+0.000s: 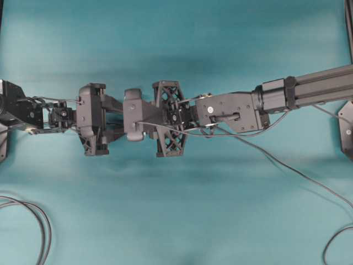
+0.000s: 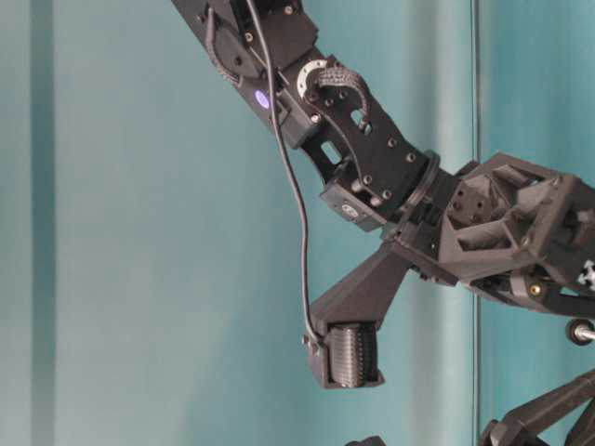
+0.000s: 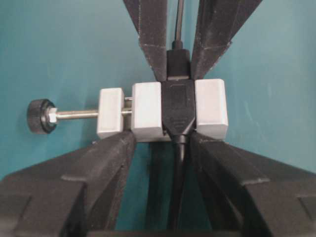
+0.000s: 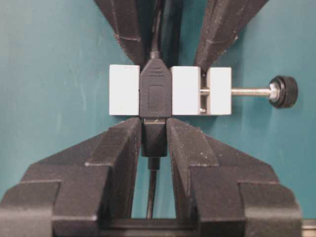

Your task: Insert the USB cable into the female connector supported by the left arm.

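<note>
The female connector [image 3: 148,111] is a white block with a black socket in its middle and a knobbed screw [image 3: 39,116] at one side. It hangs above the teal table between both grippers. My left gripper [image 3: 163,140] stands wide, its fingertips [image 3: 123,143] meeting the block's near edge on both sides. Whether they clamp it does not show. The connector's own thin cable runs back between them. From the far side, my right gripper [image 4: 154,123] is shut on the USB cable's plug [image 4: 155,138]. The plug butts against the socket mouth [image 4: 155,94], with only a sliver of metal showing.
In the overhead view the left arm [image 1: 91,118] and right arm [image 1: 231,110] meet nose to nose at mid-table. Looped dark cables lie at the front left [image 1: 41,232] and front right [image 1: 331,243]. A thin cable [image 1: 298,171] trails off to the right.
</note>
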### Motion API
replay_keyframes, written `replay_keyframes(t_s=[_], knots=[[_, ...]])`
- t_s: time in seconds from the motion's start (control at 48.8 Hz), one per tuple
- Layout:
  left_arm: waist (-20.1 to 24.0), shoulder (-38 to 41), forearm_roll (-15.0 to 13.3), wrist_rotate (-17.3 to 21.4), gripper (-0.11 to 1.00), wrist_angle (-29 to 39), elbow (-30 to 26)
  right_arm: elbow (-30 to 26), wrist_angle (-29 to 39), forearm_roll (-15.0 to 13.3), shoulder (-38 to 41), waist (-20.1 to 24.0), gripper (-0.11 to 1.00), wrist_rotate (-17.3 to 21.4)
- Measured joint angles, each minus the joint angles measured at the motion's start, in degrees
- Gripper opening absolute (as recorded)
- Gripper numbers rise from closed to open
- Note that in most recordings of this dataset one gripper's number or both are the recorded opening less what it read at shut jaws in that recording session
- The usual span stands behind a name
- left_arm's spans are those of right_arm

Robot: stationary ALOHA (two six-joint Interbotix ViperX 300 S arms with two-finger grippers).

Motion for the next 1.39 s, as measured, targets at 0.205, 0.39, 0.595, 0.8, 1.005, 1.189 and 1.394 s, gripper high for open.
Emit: replay_keyframes(t_s=[0.205,0.39,0.595,0.8,1.005,1.189,1.394], knots=[[0.00,0.18,-0.09,0.00,0.65,0.26,-1.58,2.02,0.09,0.00,-1.76,-0.18,0.25,3.60],[-0.26,-0.44,-0.09,0.00,0.65,1.14,-1.67,3.34,-0.09,-0.09,-4.83,-0.18,0.70,3.69],[-0.79,-5.71,-0.09,0.00,0.65,4.13,2.46,6.33,-1.49,-0.09,-8.44,0.18,0.72,3.69],[-0.79,-15.73,-0.79,0.00,0.65,7.21,8.26,12.92,-4.83,-0.09,-14.59,0.26,0.72,3.78],[-0.79,-26.46,-0.88,0.00,0.65,11.69,11.34,21.62,-12.22,-0.09,-23.38,0.26,0.72,4.31],[-0.79,-35.16,-0.88,0.00,0.65,16.17,11.69,27.86,-15.29,-0.09,-33.22,0.26,0.72,4.92],[-0.88,-50.98,-0.88,0.00,0.65,20.39,14.24,37.97,-17.67,-0.09,-47.46,-0.18,0.72,5.19]])
